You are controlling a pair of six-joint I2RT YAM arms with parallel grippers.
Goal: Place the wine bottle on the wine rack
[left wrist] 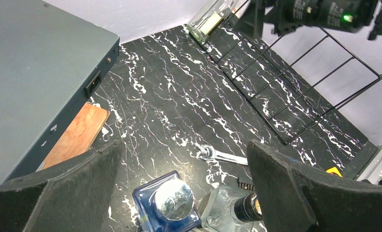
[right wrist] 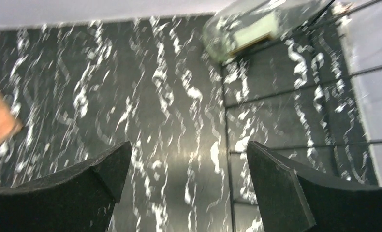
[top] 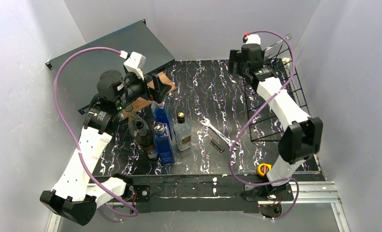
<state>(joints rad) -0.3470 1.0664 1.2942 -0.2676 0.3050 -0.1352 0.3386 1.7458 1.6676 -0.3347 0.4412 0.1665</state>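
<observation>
Two arms bolted at the bottom edge of the top view. Yellow tape measure [top: 263, 169] sits on the black marbled table [top: 198, 87], lower right, just beside the right arm's base.

Mid-table, lower centre: silver wrench [top: 217, 131] lying flat. Left of it, a cluster of upright bottles:
- blue bottle [left wrist: 167, 203], square, with a silver stopper
- clear bottle [left wrist: 218, 215] with a dark cap, just beside the blue one
- brown bottle [top: 140, 131] on the cluster's left side

Left gripper [left wrist: 183, 147]: above that cluster, fingers spread wide, nothing between them. In its wrist view the blue stopper and the dark cap show at the bottom of the frame, below the gap.

Wooden board [left wrist: 78, 135] lies at the left of the left wrist view, tucked against the edge of the grey case [left wrist: 34, 72], which fills the upper left.

Right gripper [right wrist: 189, 145]: far up the table, upper right of the top view. Fingers wide apart and holding nothing, marbled table surface and the rack's black edge wire showing between them. This wrist view is blurred.

Wine rack [left wrist: 334, 110]: black thin wire, slanted, along the right side of the table.

Wine bottle [right wrist: 249, 24]: clear glass with a pale label, lying on its side at the rack's far end, upper right of the right wrist view. It is apart from both grippers. Whether it sits fully in a row, cannot tell.
</observation>
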